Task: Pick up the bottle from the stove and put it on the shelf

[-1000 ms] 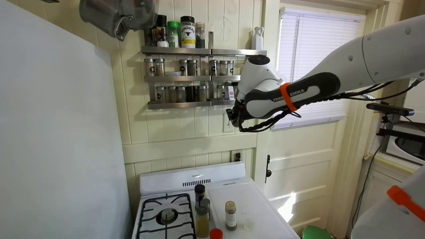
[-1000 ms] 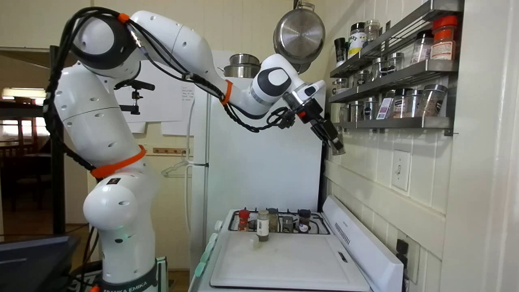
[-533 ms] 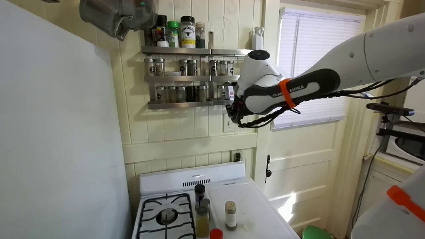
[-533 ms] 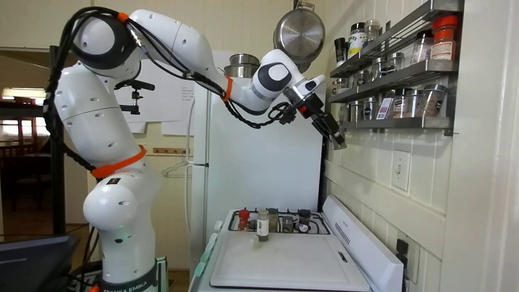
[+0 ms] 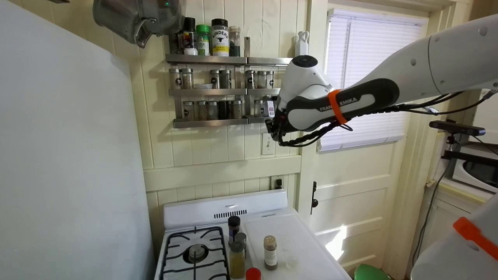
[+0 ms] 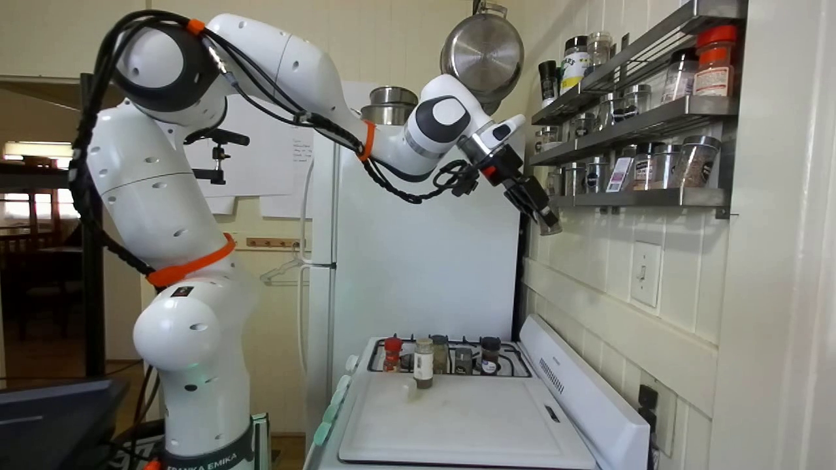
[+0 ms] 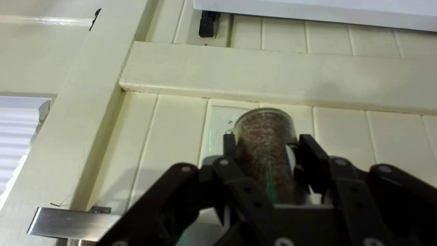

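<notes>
My gripper point(image 7: 268, 145) is shut on the bottle point(image 7: 265, 128), a small glass one full of brown grains, with dark fingers point(image 7: 229, 145) on both sides. The bottle's clear base points away from the gripper; its other end is hidden between the jaws. In an exterior view the gripper point(image 6: 541, 210) tilts down toward the wall, and the bottle's end point(image 6: 550, 228) sticks out just below the shelf's lowest tier point(image 6: 679, 198). The shelf point(image 5: 212, 92) carries rows of jars. In an exterior view the arm hides the bottle. The white stove point(image 6: 470, 424) stands far below.
A red-capped bottle point(image 6: 392, 356), a pale shaker point(image 6: 423, 365), a dark-capped bottle point(image 6: 490, 356) and others stand on the stove. Pots point(image 6: 483, 59) hang near the shelf. A light switch point(image 6: 646, 273) is on the wall. The fridge point(image 5: 70, 147) stands beside the stove.
My gripper, with the bottle in it, has risen a little and moved slightly toward the wall and the shelf. The things on the stove have not moved.
</notes>
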